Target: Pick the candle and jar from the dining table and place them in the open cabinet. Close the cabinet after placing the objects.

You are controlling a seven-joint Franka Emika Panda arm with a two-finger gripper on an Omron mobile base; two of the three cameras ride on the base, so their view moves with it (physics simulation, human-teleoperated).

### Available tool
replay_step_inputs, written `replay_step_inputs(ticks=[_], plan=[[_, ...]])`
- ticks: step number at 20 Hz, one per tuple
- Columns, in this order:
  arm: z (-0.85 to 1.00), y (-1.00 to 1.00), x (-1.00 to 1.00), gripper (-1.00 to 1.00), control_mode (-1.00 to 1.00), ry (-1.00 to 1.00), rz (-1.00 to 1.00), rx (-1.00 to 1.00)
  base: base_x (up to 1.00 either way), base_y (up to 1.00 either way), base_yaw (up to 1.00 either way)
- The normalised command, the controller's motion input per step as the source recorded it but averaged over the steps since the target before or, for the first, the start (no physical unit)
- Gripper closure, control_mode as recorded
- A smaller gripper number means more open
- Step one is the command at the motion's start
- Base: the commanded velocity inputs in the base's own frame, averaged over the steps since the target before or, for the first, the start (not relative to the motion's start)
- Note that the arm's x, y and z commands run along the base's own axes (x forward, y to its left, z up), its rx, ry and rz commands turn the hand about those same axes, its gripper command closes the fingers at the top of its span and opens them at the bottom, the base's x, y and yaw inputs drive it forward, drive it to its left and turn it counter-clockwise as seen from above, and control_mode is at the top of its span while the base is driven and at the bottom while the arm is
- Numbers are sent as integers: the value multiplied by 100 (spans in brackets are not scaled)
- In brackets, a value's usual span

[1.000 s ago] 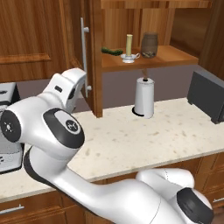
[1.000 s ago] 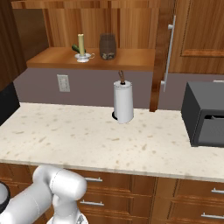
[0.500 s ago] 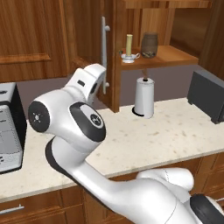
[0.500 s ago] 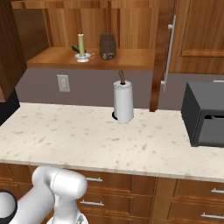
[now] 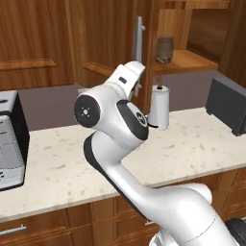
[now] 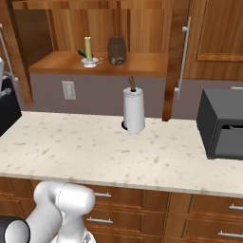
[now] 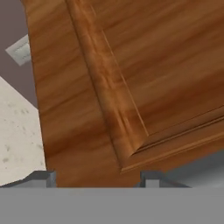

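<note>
The candle (image 6: 88, 49) stands on its small disc on the cabinet shelf (image 6: 142, 64), and the dark jar (image 6: 116, 50) sits just right of it. In the left base view the jar (image 5: 164, 50) shows past the left cabinet door (image 5: 105, 43), which hides the candle. My gripper (image 5: 138, 89) is pressed against that door below its silver bar handle (image 5: 139, 36). In the hand view the fingertips (image 7: 50, 177) stand apart, my gripper (image 7: 100, 179) open, with the door's wooden panel (image 7: 131, 74) close in front. The dining table is out of view.
A white paper-towel roll (image 6: 134, 111) stands on the speckled counter (image 6: 95, 147) under the shelf. A dark appliance (image 6: 222, 124) sits at the right, a grey one (image 5: 7, 139) at the left. The right cabinet door (image 6: 209, 38) hangs beside the shelf.
The arm has swung right and the left cabinet door has moved with it toward the shelf opening, now covering the candle in the left base view. Candle and jar have not moved.
</note>
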Motion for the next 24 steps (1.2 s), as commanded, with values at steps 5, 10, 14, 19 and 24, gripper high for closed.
replay_step_inputs(ticks=[5, 10, 14, 19, 24], plan=[[14, -54, 1, -100, -100, -4, 0, 7, 0, 0, 0], [7, -55, 19, -100, -100, 0, 0, 10, 0, 0, 0], [10, -64, 35, -100, -100, 0, 0, 11, 0, 0, 0], [13, -64, 46, -100, -100, 0, 0, 13, 0, 0, 0], [10, -58, 49, -100, -100, 0, 0, 12, 0, 0, 0]])
